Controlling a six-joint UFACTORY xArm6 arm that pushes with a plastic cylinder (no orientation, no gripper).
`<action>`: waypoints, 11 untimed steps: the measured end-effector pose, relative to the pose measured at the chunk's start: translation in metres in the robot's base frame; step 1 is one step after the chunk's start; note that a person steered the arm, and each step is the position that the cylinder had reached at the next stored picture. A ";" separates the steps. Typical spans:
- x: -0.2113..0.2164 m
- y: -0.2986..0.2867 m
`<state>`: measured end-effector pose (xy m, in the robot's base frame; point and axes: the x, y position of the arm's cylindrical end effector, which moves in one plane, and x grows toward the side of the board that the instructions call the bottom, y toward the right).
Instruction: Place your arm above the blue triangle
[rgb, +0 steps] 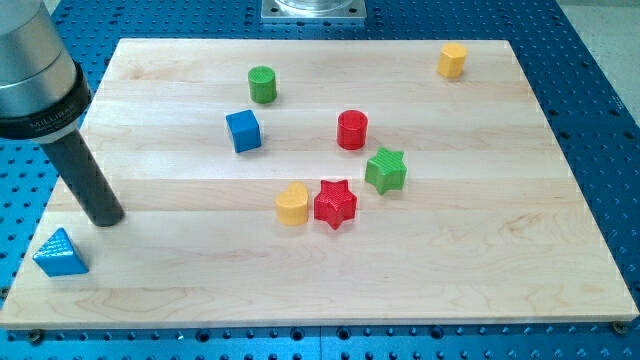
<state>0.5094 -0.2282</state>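
Blue triangle (59, 254): small ridged wedge, apex up, sitting at the board's lower-left corner by the view's left edge, apart from all other blocks; my tip (107, 219) rests just above and to its right, near but not touching, a bare rod with no hand to spread or pinch. Board (480, 250): pale wooden planks on a blue perforated table (600, 90), carrying 7 other blocks clustered toward centre and top, with a grey metal base (314, 9) at the view's top.

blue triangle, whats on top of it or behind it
Nothing sits on the blue triangle. Behind it, toward the view's top, my tip rests on the board, apart from it. Its underside and far face are hidden.
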 end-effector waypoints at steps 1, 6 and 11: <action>-0.012 0.013; -0.043 -0.001; 0.022 -0.034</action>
